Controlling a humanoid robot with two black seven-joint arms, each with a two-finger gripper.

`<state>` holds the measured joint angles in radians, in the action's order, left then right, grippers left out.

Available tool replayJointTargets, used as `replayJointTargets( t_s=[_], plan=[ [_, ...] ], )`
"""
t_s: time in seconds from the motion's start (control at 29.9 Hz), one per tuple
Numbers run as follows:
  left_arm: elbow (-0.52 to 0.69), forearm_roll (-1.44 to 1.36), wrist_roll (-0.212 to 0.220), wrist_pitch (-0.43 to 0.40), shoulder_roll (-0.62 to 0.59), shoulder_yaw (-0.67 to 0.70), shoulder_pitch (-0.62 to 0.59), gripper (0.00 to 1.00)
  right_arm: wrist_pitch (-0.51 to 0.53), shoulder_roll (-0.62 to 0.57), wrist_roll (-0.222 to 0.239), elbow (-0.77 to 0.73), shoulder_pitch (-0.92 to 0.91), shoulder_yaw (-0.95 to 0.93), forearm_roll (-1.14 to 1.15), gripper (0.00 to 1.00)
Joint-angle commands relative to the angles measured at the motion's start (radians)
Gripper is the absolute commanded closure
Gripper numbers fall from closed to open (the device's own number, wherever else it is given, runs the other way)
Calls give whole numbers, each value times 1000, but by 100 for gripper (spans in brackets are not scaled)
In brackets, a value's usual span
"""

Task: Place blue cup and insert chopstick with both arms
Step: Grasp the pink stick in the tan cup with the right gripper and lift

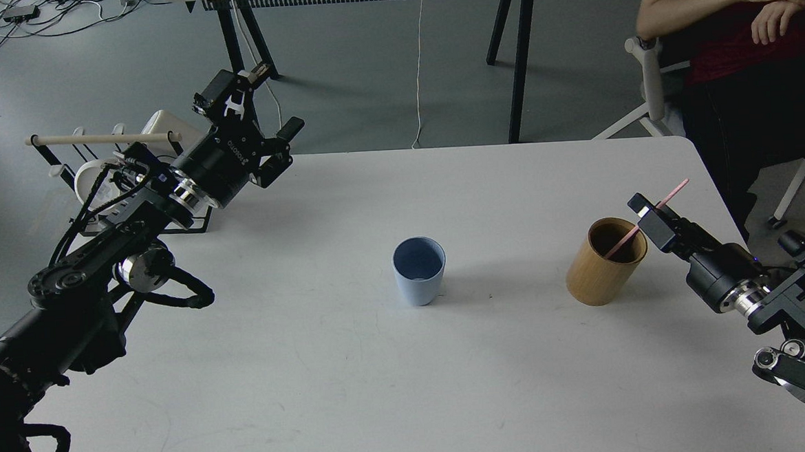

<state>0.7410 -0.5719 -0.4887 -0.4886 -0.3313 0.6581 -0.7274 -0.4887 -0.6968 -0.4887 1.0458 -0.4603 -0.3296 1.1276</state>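
Chopstick (650, 215) is pinched in your right gripper (652, 218), its tip inside the wooden holder (604, 263); blue cup (419, 271) stands upright mid-table; your left gripper (262, 102) gapes empty.

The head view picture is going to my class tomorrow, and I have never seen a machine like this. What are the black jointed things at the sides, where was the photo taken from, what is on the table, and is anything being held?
The camera sits in a humanoid robot's head, looking forward and down at a white table. The black jointed things are its two arms; each ends in a two-fingered tool.

The left tool is raised over the table's far left corner, open and empty.

The right tool is closed on a thin pink chopstick. The chopstick's lower end dips into a tan wooden holder, so it has not reached its goal.

A light-blue cup stands upright near the middle of the table, with nothing in it.

Behind the left arm is a rack with a pale wooden rod and white crockery. A seated person is at the top right.
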Motion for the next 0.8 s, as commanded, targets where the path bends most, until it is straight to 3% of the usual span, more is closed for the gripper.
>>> replayJointTargets(
  t_s=[0.0, 0.4, 0.67, 0.77],
  plan=[
    [-2, 1, 0, 0, 2, 0, 0, 1, 0, 3, 0, -18, -17, 23, 0, 58],
    [-5, 1, 0, 0, 0, 0, 6, 1, 0, 22, 0, -40, -21, 32, 11, 87],
    [-5, 1, 0, 0, 1, 0, 8, 1, 0, 22, 0, -33, -32, 32, 24, 100],
    [-5, 3, 0, 0, 0, 0, 8, 1, 0, 11, 0, -29, -38, 32, 37, 100]
  ],
)
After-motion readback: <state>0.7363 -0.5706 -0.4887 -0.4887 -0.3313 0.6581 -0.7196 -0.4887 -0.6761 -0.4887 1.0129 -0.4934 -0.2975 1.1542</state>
